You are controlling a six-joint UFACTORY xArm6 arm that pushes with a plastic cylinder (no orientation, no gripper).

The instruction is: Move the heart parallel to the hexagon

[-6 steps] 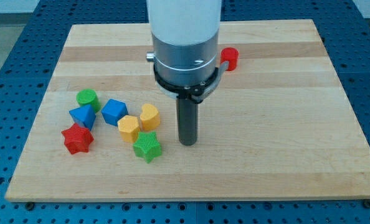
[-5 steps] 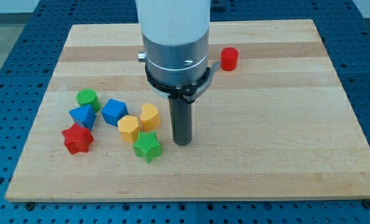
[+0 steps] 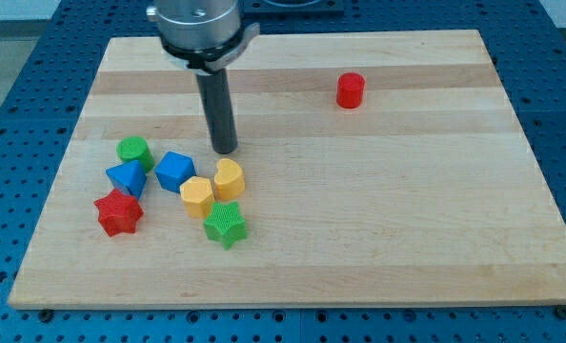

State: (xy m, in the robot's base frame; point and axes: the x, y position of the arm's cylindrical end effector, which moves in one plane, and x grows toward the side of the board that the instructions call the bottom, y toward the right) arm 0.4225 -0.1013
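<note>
The yellow heart [image 3: 229, 178] lies on the wooden board [image 3: 407, 191], left of centre. The yellow hexagon [image 3: 196, 196] touches it at its lower left. My tip [image 3: 225, 149] rests on the board just above the heart, a short gap away, touching no block. The green star [image 3: 226, 225] sits just below the heart and hexagon.
A blue cube-like block [image 3: 174, 171] lies left of the heart. A blue triangular block [image 3: 127, 177], a green cylinder [image 3: 133, 151] and a red star [image 3: 118, 211] lie further left. A red cylinder [image 3: 351, 90] stands alone at the upper right.
My tip has moved from the right of the heart up and to the left, to just above the heart. No block has moved.
</note>
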